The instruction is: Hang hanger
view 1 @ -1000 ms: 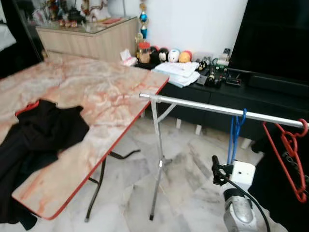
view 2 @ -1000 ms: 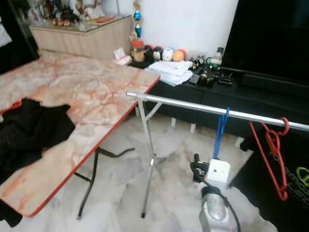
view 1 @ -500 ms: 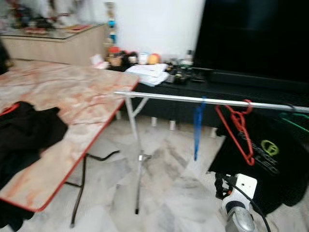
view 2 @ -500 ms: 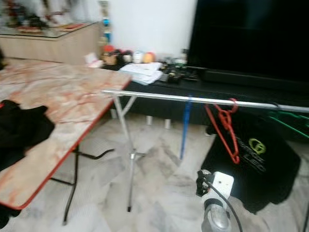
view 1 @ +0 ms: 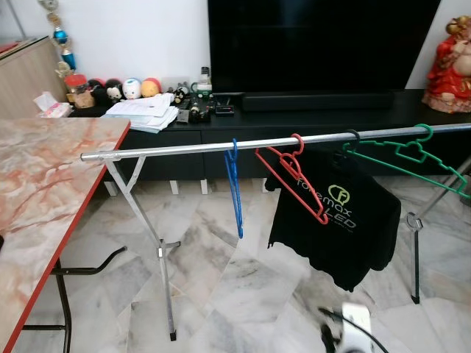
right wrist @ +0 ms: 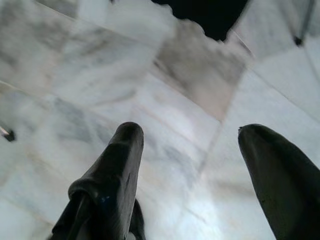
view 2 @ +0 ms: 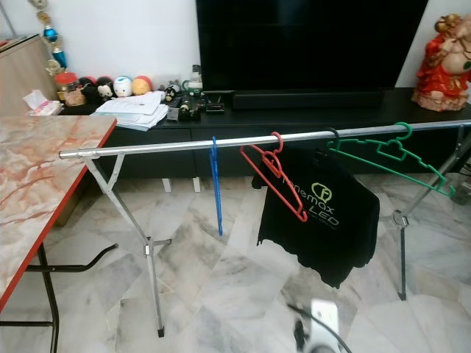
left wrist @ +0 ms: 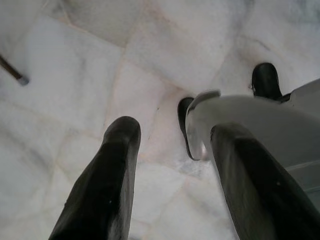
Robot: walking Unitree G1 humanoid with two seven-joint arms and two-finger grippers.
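A big dark television (view 1: 309, 37) stands on a low black cabinet (view 1: 309, 125), papers (view 1: 143, 112) beside it, a marble-patterned table (view 1: 37, 184) at the left

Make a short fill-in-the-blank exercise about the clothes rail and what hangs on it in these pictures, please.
1. The hanger nearest the marble table on the metal rail is ____ in colour.
2. The black T-shirt hangs between the red hanger and the ____ hanger.
3. The right gripper is over the tiled ____, holding nothing.

Missing words: blue; green; floor
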